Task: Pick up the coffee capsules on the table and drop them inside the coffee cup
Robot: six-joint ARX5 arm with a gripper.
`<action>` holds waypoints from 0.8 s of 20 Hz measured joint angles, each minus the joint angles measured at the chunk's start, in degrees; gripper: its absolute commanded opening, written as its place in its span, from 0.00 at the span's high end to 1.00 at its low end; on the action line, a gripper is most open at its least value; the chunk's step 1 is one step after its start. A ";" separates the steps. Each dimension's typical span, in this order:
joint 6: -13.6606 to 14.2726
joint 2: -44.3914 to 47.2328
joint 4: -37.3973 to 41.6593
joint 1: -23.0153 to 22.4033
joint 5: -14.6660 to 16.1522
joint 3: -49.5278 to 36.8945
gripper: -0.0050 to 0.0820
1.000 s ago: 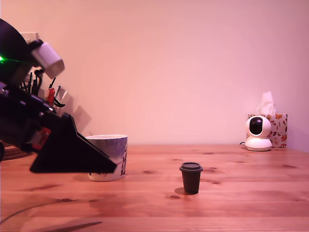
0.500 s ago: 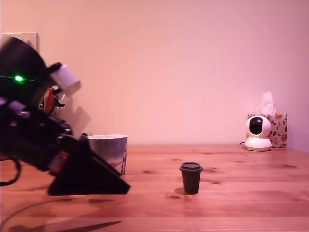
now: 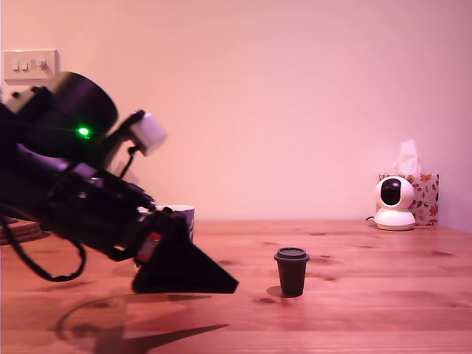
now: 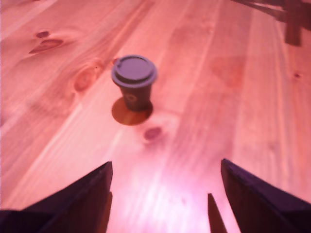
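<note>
The gripper, jaws spread and empty, has advanced low across the desk toward the coffee capsule, which stands upright just ahead; the coffee cup sits behind the arm. A grasp looks imminent.
</note>
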 measured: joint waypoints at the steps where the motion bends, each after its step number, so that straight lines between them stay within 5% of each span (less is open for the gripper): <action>1: -0.55 0.63 -0.20 0.00 -0.04 1.07 0.20; 16: -1.53 9.79 -1.60 -3.15 -0.07 12.02 0.20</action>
